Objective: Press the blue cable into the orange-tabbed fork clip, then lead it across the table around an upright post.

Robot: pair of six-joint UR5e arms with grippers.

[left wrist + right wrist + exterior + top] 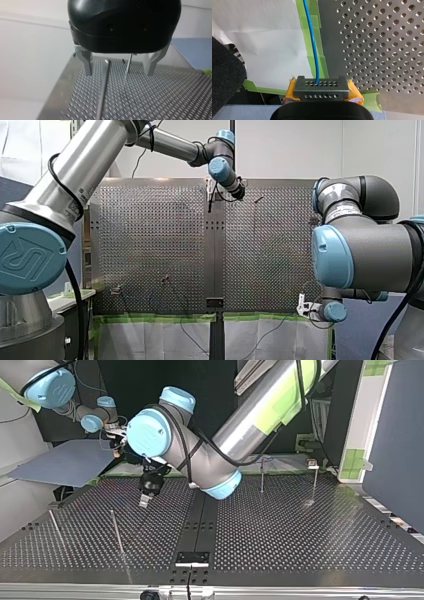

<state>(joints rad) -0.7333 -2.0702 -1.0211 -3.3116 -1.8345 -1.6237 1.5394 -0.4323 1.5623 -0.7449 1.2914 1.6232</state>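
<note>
Left claw (pixel 119 70): black housing with two bare metal fingers (pixel 87 65) spread wide apart and gripping nothing.
Left claw's place: pointed down over the perforated metal bench (pixel 300 530), left of the dark centre strip (pixel 200 520) in the top view; cannot tell whether the tips touch the surface.
Ahead of the left claw: a thin upright metal post (pixel 103 87), lined up with the gap between the fingers and nearer one of them; a second thin metal post (pixel 128 63) further off in the same gap.
Right claw (pixel 320 83): yellow pads behind perforated metal finger plates, pressed together and clamped on the thin blue cable (pixel 313 37).
Right claw's place: at the bench's near edge by the right-hand corner in the front view, well apart from the left claw.
Blue cable's place: leaves the closed fingers and runs straight ahead along the strip of green tape (pixel 323 66) on the bench edge, with the white sheet (pixel 262 30) on one side and the perforated surface on the other; far end out of sight.
Other posts: two more thin metal posts (pixel 261 475) (pixel 315 480) near the top view's far right, standing apart from both claws.
Fork clip: not made out with certainty in any view.
</note>
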